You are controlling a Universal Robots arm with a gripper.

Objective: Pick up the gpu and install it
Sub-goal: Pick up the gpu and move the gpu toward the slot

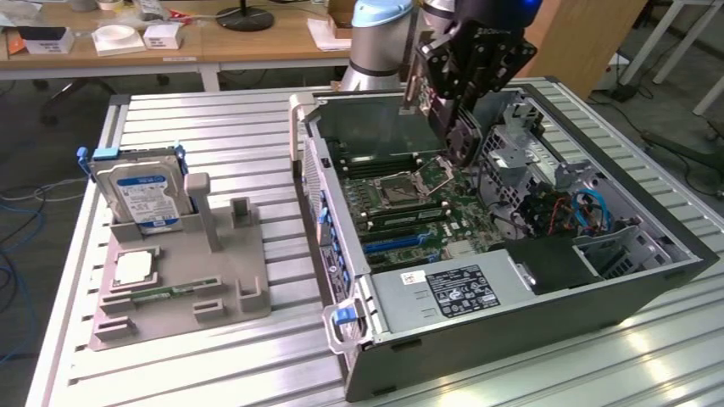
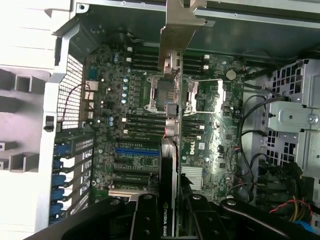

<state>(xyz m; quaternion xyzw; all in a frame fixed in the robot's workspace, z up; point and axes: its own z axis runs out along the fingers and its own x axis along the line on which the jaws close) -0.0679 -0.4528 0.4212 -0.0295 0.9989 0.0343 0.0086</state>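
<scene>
- Fingers (image 2: 145,217) of the gripper (image 2: 170,202) are clenched on the gpu (image 2: 171,125), one black pad on each face of the card, which is seen edge-on in the wrist view.
- Its long axis runs straight away from the fingers, and the silver bracket (image 2: 178,30) is at the far end.
- Beneath it lies the motherboard (image 2: 215,130). The card hangs over the processor socket (image 2: 154,95), and the expansion slots (image 2: 136,150) sit off to one side, beside the blue latches (image 2: 60,177).
- The card's edge appears to run across the line of the slots, not along it.
- Cables (image 2: 247,140) and a metal drive cage (image 2: 295,115) stand on the opposite side.
- In the upper middle of the exterior frame, the gripper (image 1: 466,89) holds the gpu (image 1: 421,85) upright, above the open computer case (image 1: 633,288) and not seated.
- At the exterior view's left, well apart, a hard drive (image 1: 138,199) stands in a gray fixture (image 1: 181,297).
</scene>
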